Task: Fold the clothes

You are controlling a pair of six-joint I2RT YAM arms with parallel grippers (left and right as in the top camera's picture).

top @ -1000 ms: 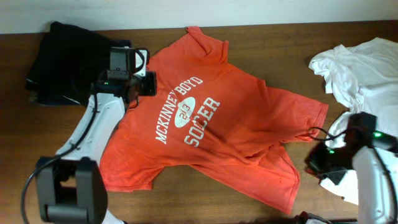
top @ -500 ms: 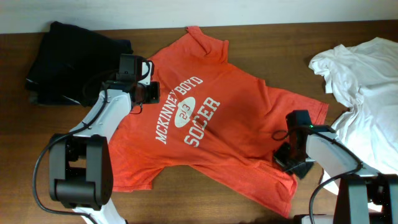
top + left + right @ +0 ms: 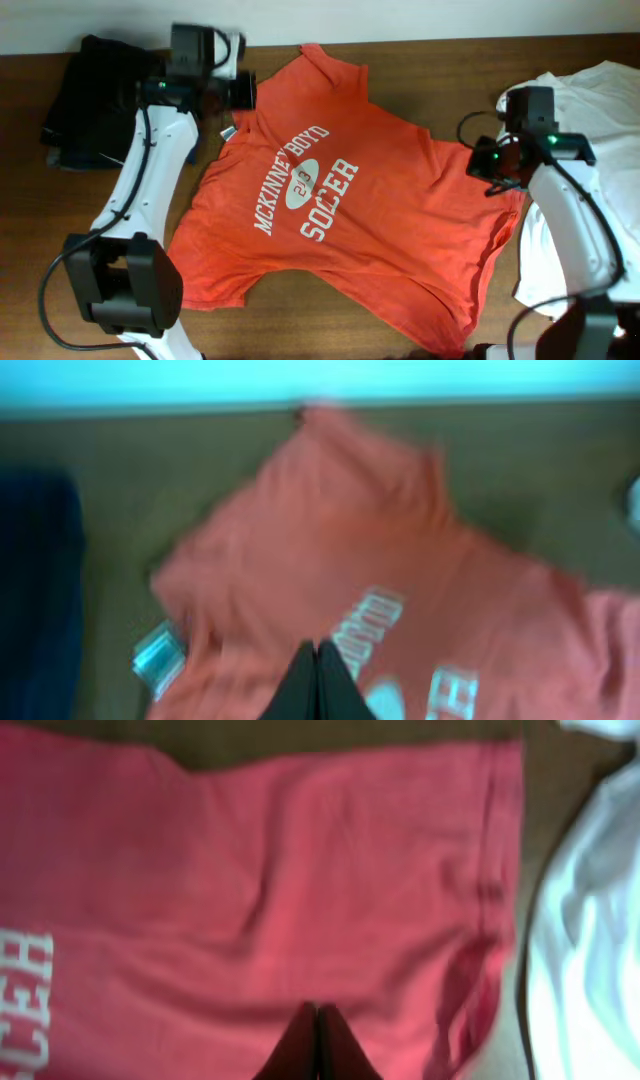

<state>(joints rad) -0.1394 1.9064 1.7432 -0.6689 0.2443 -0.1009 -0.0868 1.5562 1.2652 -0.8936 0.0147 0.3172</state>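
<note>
The orange-red T-shirt (image 3: 340, 210) with white "McKinney Boyd Soccer" lettering lies spread face up across the middle of the table. It also fills the left wrist view (image 3: 330, 530) and the right wrist view (image 3: 250, 890). My left gripper (image 3: 243, 93) is over the shirt's upper left shoulder; its fingers (image 3: 316, 650) are pressed together with no cloth between them. My right gripper (image 3: 487, 165) is over the shirt's hem corner, with fingers (image 3: 316, 1012) also together and empty. A crumpled white T-shirt (image 3: 590, 100) lies at the right.
A dark garment pile (image 3: 100, 100) sits at the back left, also in the left wrist view (image 3: 35, 580). A pale tag (image 3: 228, 130) shows at the orange shirt's collar. The white shirt (image 3: 590, 920) borders the orange one. Bare brown table (image 3: 430, 70) lies behind.
Both arms swung toward the back of the table. The right gripper went from the shirt's lower right fold up to the hem's back right corner, and that side now lies spread out flatter.
</note>
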